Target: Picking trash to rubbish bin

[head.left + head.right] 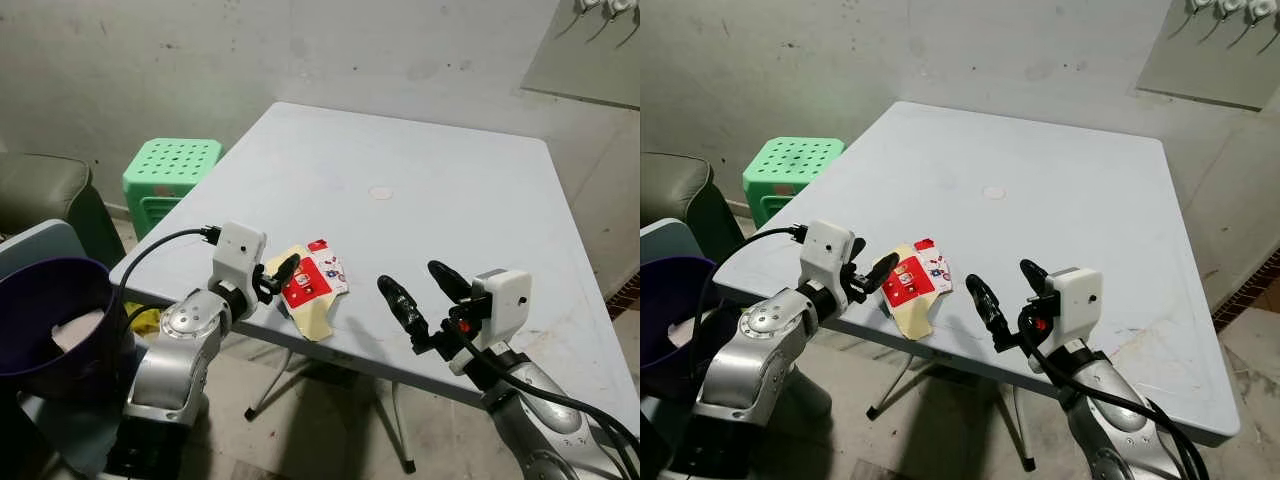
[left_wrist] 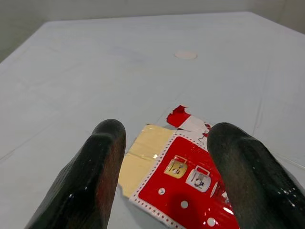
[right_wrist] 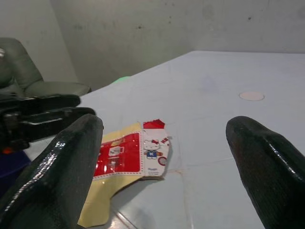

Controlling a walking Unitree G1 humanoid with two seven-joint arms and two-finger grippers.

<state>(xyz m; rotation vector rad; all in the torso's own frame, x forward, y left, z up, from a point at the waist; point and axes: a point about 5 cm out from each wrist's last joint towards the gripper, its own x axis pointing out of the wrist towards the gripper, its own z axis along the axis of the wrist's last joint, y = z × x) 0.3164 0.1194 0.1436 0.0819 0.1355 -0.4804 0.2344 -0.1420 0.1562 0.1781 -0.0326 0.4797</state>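
Left gripper [image 1: 283, 272] fingers spread over wrapper [image 1: 312, 283]; right gripper [image 1: 425, 292] spread, empty

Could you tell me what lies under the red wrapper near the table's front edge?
Under the red wrapper lies its own flattened tan flap, jutting past the pale table's edge. Whatever is beneath the wrapper's middle is covered.

Pale table [image 1: 470, 190], flattened red wrapper [image 1: 312, 285] at edge

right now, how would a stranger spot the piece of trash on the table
Find the pale blue table and follow its near edge. The flattened wrapper lies there by the left end effector, partly overhanging; its red and cream print stands out from the bare tabletop.
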